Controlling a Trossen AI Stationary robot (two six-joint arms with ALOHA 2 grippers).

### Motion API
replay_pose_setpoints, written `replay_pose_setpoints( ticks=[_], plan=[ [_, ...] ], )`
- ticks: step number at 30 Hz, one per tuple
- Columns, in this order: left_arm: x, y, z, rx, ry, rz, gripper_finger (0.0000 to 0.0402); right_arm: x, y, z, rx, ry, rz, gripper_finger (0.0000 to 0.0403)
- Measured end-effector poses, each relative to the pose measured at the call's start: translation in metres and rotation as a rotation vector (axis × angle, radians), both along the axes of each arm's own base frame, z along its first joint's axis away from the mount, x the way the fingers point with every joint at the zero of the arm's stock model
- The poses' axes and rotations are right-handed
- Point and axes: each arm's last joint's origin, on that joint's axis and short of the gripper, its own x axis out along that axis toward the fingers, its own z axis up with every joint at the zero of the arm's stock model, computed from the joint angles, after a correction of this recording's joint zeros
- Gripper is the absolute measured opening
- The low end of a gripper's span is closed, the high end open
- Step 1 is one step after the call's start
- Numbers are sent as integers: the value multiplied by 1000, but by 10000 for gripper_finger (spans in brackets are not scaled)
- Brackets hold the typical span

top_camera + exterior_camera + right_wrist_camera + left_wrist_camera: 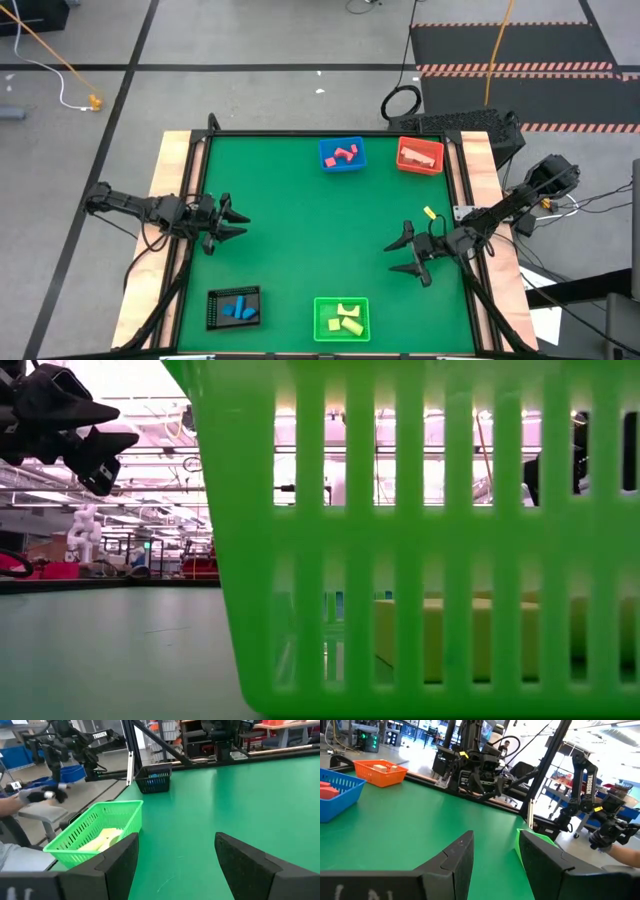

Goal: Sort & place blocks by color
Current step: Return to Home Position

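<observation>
Four small trays hold the blocks. A blue tray (343, 156) at the far edge holds red/pink pieces (345, 154). An orange tray (420, 156) beside it holds a tan piece (418, 158). A black tray (233, 308) at the near edge holds blue pieces (237, 308). A green tray (342, 319) holds yellow pieces (347, 319). No block lies on the mat. My left gripper (236, 224) is open and empty at the left side. My right gripper (402, 254) is open and empty at the right side.
The green mat (320, 240) lies bare in its middle, between the two grippers. Wooden rails (172, 200) border the table's left and right sides. In the low view the green tray's wall (420, 540) fills most of the picture. A person's hand (40, 795) shows beyond the table.
</observation>
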Motion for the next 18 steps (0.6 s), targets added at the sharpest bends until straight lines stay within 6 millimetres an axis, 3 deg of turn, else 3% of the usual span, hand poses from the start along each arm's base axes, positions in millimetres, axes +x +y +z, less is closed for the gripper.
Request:
replay_pose_setpoints(
  ticks=[5,18],
  plan=[
    [0,0,0,-2,-4,0,159,1,-4,0,-121,-28,-101,252],
    [0,0,0,-3,-5,0,159,4,-31,1,-334,-3,-673,252]
  ],
)
